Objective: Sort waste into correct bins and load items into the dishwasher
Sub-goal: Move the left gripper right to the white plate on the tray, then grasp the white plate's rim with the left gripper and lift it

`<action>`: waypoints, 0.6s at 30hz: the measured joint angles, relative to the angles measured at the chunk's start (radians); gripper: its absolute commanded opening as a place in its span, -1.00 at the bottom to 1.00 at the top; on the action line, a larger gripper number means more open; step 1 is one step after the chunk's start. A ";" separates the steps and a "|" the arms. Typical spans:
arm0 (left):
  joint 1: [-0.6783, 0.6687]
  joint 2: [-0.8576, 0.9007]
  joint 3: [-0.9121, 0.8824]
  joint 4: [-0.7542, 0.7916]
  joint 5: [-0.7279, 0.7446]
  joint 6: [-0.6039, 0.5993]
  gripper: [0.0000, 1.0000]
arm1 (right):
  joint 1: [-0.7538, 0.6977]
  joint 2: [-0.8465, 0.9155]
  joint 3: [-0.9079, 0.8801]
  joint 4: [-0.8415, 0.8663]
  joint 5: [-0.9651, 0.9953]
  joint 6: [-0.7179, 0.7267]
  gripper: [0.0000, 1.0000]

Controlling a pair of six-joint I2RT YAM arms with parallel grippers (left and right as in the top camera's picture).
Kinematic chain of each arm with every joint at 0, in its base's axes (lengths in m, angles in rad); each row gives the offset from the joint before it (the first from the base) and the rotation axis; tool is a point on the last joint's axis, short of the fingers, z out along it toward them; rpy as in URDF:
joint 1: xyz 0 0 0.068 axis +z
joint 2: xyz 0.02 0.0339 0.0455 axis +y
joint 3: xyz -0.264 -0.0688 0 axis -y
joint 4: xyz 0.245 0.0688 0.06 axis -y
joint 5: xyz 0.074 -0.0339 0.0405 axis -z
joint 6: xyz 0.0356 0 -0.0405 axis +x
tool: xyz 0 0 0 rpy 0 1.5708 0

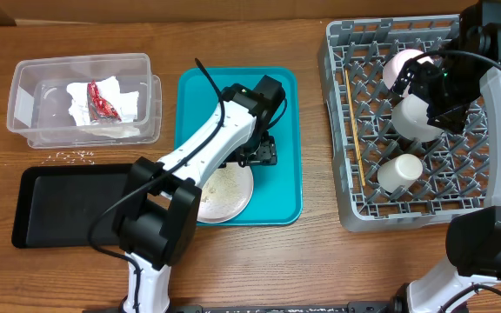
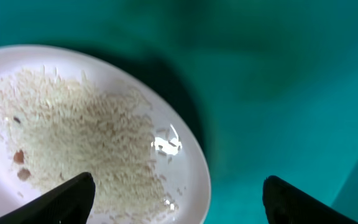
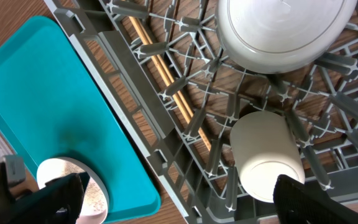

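Note:
The pale pink plate (image 1: pixel 229 196) (image 2: pixel 73 124), strewn with rice grains (image 2: pixel 86 149), lies on the teal tray (image 1: pixel 285 191). My left gripper (image 1: pixel 259 156) (image 2: pixel 179 205) hangs low over the plate's right rim, open, one finger above the rice and the other above the tray. In the dishwasher rack (image 1: pixel 339 174) are a grey-white bowl (image 1: pixel 411 117) (image 3: pixel 284 31), a white cup (image 1: pixel 400 172) (image 3: pixel 266 152), a pink dish (image 1: pixel 400 65) and chopsticks (image 1: pixel 352 113) (image 3: pixel 166 81). My right gripper (image 1: pixel 437 104) (image 3: pixel 179 205) hovers open above the rack, holding nothing.
A clear tub (image 1: pixel 24 87) at the back left holds napkins (image 1: pixel 129 100) and a red wrapper (image 1: pixel 103 100). A black tray (image 1: pixel 59 209) lies in front of it. Loose rice grains (image 1: pixel 75 156) lie on the wood between them.

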 measured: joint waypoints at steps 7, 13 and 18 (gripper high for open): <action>0.000 0.058 -0.001 0.034 -0.077 0.007 0.51 | 0.000 0.000 0.000 0.000 0.000 0.000 1.00; 0.000 0.061 -0.002 0.040 -0.094 0.008 0.47 | 0.000 0.000 0.000 0.000 0.000 0.000 1.00; 0.000 0.068 -0.002 0.041 -0.082 0.008 0.43 | 0.000 0.000 0.000 0.000 0.000 0.000 1.00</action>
